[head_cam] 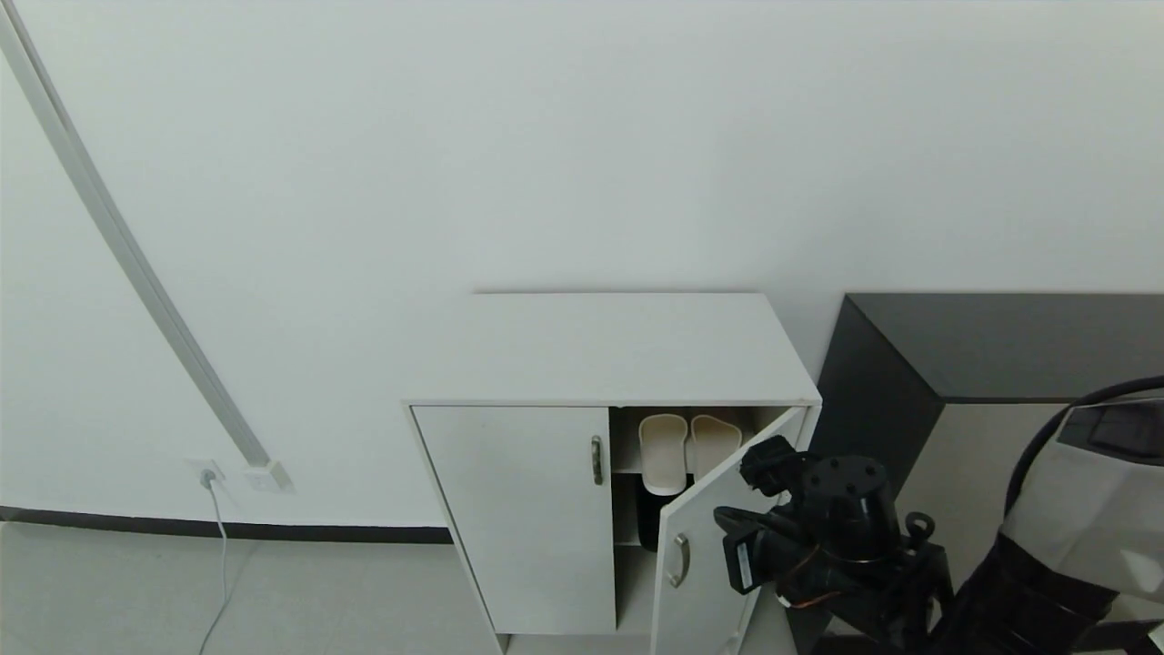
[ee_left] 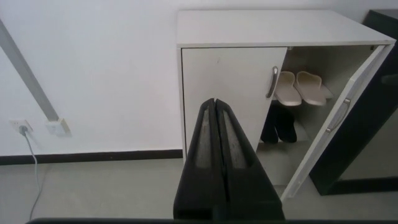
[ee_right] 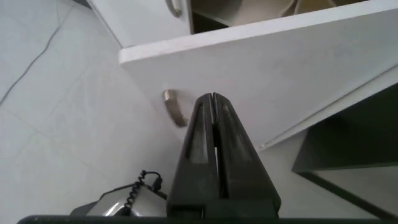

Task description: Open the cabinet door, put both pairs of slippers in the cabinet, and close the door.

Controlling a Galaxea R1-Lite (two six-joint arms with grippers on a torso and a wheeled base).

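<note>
The white cabinet (head_cam: 618,346) stands against the wall with its left door (head_cam: 518,509) shut and its right door (head_cam: 700,564) swung partly open. A cream pair of slippers (head_cam: 687,446) lies on the upper shelf, and a black pair (head_cam: 650,518) stands on the shelf below. My right gripper (ee_right: 213,98) is shut with nothing in it. Its tips are at the outer face of the open door (ee_right: 280,68), close to the metal handle (ee_right: 174,107). My left gripper (ee_left: 214,102) is shut and empty, held back from the cabinet (ee_left: 273,28), facing its closed door.
A black piece of furniture (head_cam: 1000,346) stands right beside the cabinet, behind the open door. A wall socket with a hanging cable (head_cam: 209,473) and a slanted cable duct (head_cam: 136,264) are on the wall to the left. Bare floor (head_cam: 273,591) lies before the cabinet.
</note>
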